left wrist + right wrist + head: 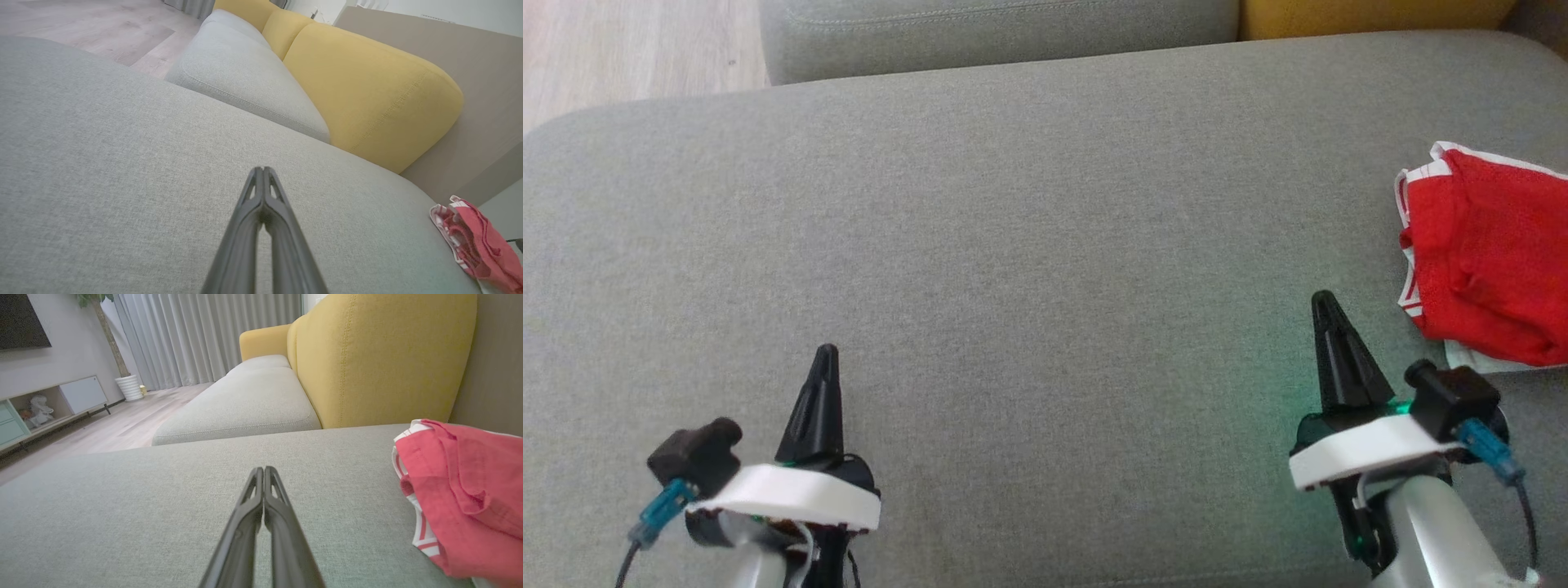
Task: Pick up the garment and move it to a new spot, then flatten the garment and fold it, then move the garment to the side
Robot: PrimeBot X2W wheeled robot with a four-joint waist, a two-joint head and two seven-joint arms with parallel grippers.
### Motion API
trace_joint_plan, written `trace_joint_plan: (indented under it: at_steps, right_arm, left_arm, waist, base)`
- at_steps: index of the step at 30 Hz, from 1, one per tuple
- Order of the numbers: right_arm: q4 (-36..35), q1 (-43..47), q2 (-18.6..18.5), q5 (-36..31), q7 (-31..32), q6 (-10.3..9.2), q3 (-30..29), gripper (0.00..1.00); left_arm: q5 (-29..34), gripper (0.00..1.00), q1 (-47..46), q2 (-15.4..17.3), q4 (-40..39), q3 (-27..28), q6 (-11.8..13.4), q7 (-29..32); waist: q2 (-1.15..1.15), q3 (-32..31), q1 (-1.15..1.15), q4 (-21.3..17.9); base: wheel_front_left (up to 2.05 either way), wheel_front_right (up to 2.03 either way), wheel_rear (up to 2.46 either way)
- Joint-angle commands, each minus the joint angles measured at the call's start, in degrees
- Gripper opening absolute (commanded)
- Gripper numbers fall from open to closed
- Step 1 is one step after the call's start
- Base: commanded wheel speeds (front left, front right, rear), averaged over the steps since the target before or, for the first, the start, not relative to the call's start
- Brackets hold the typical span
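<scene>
The red garment (1486,253) lies at the far right of the grey seat cushion (1029,245), near the right tool (1325,298) but not touching it. It sits as a compact, layered bundle with white striped trim showing along its left edge. The rest of the cushion in front of the robot carries nothing.

Both tools are pressed together and hold nothing. The left tool (825,353) hovers low over the cushion, well apart from the garment.

This scene fits 2 stages. The bundle may be folded and already set aside, with the job as good as done. Or it may be a loosely heaped garment waiting at the edge to be carried to the middle.

The garment's right part is cut off by the frame in all 3 views. So its full outline, and how tidy the folds are, cannot be judged. A pale strip under its near edge could be a label or another layer.
</scene>
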Motion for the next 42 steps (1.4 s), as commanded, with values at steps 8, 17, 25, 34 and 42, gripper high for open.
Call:
trace_joint_plan:
  at_steps: [8,17,25,34,42]
  right_arm:
    - [-2.1,-2.4,-0.5,7.0,1.3,-0.01,-0.5,0.00]
    - [-2.3,-2.1,-0.7,13.5,2.5,-0.01,-1.0,0.00]
    - [-2.5,-1.8,-0.9,19.2,3.6,-0.01,-1.5,0.00]
    - [-2.7,-1.5,-1.0,25.6,4.9,-0.02,-2.1,0.00]
    - [-2.9,-1.2,-1.1,31.2,6.1,-0.02,-2.6,0.00]
  left_arm:
    - [-5.3,0.00,-2.4,0.4,-1.7,1.0,-0.3,1.3]
    - [-10.2,0.00,-2.6,0.7,-1.3,1.8,-0.5,2.6]
    - [-14.6,0.00,-2.8,0.8,-1.1,2.6,-0.7,3.8]
    - [-19.4,0.00,-3.0,1.0,-0.9,3.5,-0.9,5.1]
    - [-23.7,0.00,-3.1,1.1,-0.8,4.4,-1.1,6.4]
  waist:
    - [0.00,-0.4,0.00,0.1]
    - [0.00,-0.9,0.00,0.3]
    - [0.00,-1.3,0.00,0.4]
    - [0.00,-1.8,0.00,0.5]
    - [0.00,-2.2,0.00,0.6]
  base:
    - [0.00,0.00,0.00]
    - [0.00,0.00,0.00]
    - [0.00,0.00,0.00]
    - [0.00,0.00,0.00]
    - [0.00,0.00,0.00]
